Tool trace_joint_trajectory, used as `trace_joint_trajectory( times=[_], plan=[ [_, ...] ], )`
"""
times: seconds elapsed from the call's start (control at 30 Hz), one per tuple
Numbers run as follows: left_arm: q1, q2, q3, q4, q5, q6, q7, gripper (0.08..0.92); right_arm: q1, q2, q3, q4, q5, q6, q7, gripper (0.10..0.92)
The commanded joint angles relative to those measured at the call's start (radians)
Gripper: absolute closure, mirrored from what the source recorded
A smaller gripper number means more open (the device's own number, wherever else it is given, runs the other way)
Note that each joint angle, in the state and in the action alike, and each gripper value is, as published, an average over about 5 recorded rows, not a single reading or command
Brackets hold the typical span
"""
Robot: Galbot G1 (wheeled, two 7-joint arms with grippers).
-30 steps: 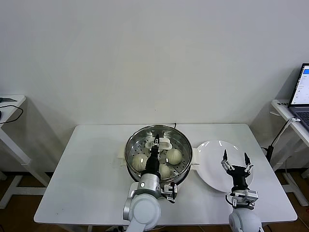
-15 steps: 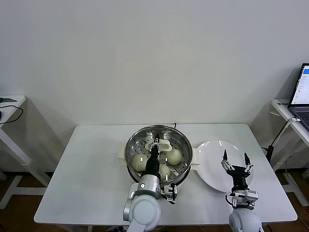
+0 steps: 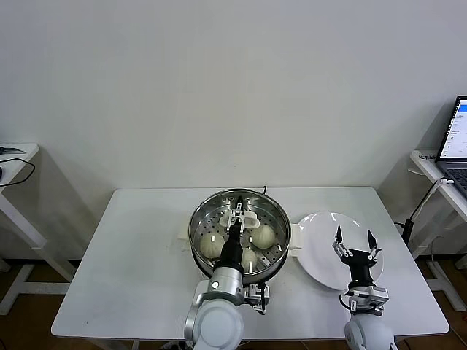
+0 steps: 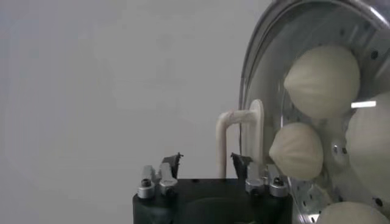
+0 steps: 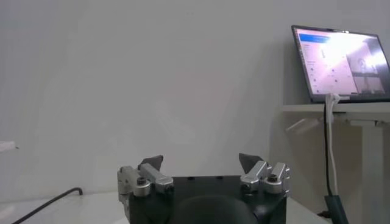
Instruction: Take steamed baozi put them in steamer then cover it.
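Over steamer (image 3: 241, 235), left gripper (image 3: 238, 212) spread above baozi (image 3: 263, 235); right gripper (image 3: 354, 243) spread over plate (image 3: 321, 251).

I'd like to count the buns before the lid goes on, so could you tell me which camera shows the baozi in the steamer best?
The head view: it looks down into the steamer, showing baozi around the left gripper. The left wrist view shows them close but cropped; the right wrist view shows none.
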Motion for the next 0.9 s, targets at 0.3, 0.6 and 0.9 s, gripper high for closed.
trace_joint_trajectory(
  times=[0.3, 0.6, 0.9],
  plan=[
    [0.145, 0.195, -0.034, -0.305, -0.146, 0.006, 0.030, 0.177, 0.009, -0.005, -0.003, 0.008, -0.013, -0.008, -0.002, 0.203],
    [0.305, 0.327, -0.316, -0.469, -0.751, -0.001, -0.147, 0.177, -0.013, -0.040, -0.004, 0.081, 0.058, -0.098, -0.013, 0.203],
    [0.265, 0.287, -0.742, -0.256, -1.734, -0.159, -0.363, 0.177, -0.065, -0.082, 0.008, 0.166, 0.193, -0.153, -0.062, 0.203]
  ],
)
